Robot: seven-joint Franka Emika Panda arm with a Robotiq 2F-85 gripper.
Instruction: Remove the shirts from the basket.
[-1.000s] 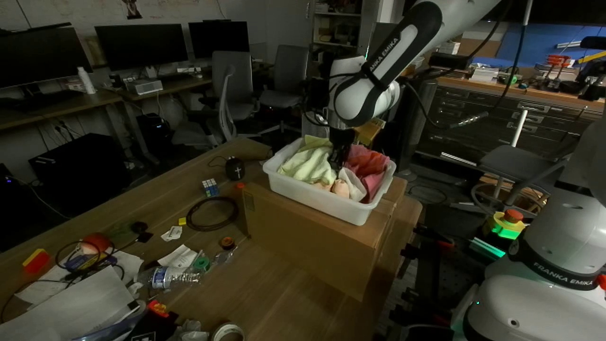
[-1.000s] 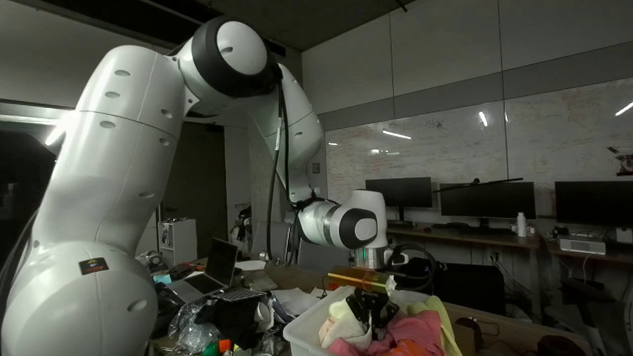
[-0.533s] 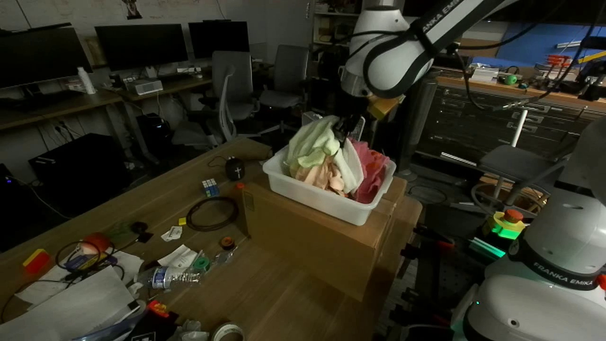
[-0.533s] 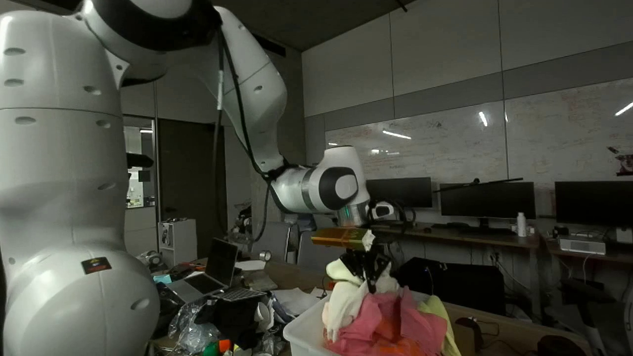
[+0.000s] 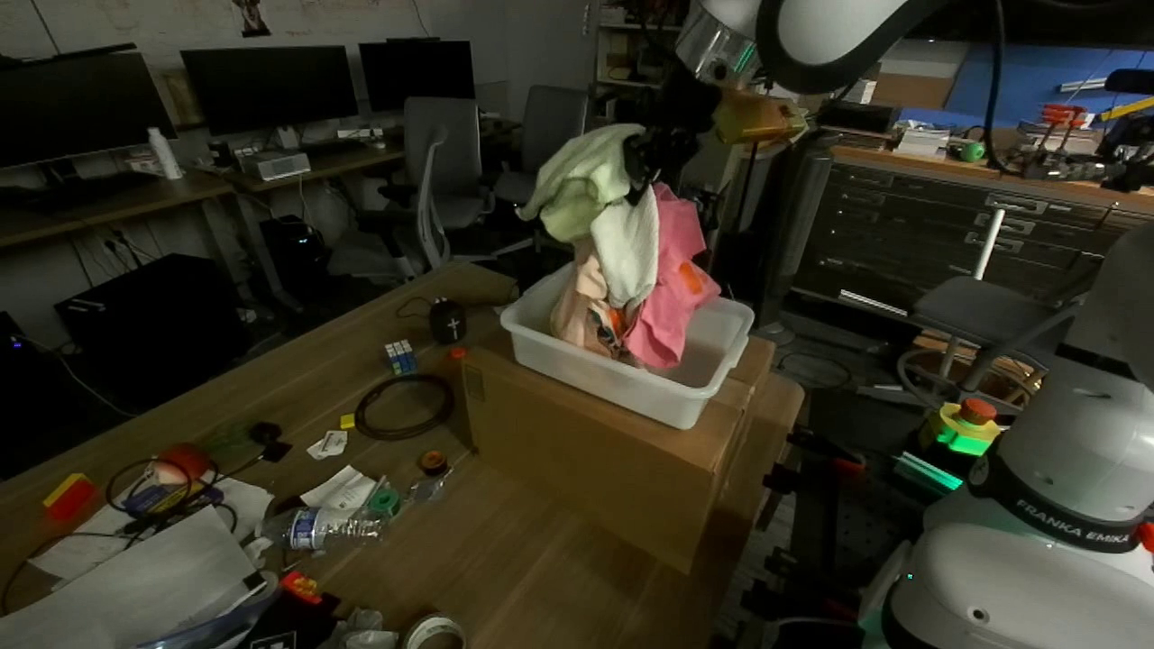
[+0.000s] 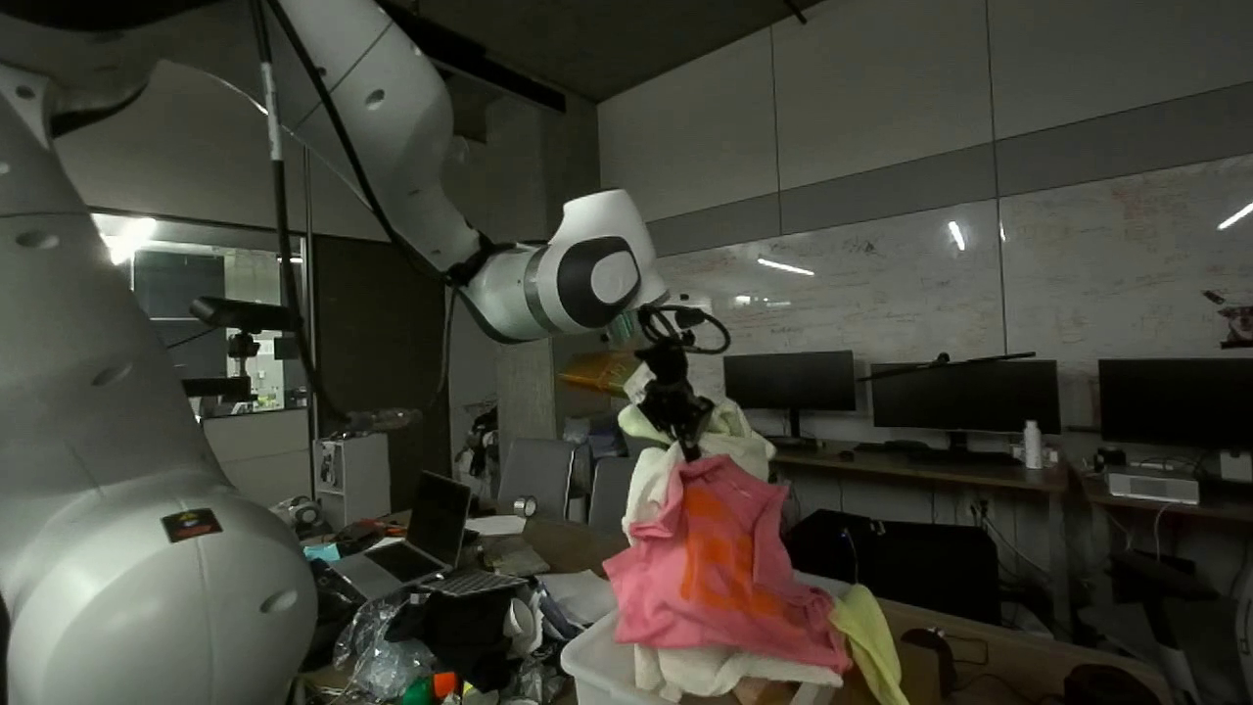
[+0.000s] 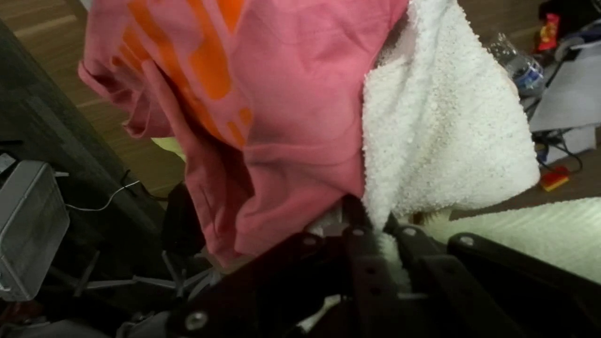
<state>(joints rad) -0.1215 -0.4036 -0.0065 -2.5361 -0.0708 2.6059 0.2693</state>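
Shirts (image 5: 628, 252) are dangling in one tall bunch right under the gripper (image 7: 379, 223), clamped on the white cloth (image 7: 446, 126) at least; bottom ends look like they're inside the basket (image 5: 586, 371), so I'd go up before sideways.

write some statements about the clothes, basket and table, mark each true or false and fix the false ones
1. In the wrist view, white cloth is pinched in the tool, beside the pink shirt. True.
2. The pink shirt is plain all over. False: it bears an orange print.
3. The basket rests on a cardboard box. True.
4. A puzzle cube and a plastic bottle are on the table. True.
5. The plastic bottle stands upright. False: it lies on its side.
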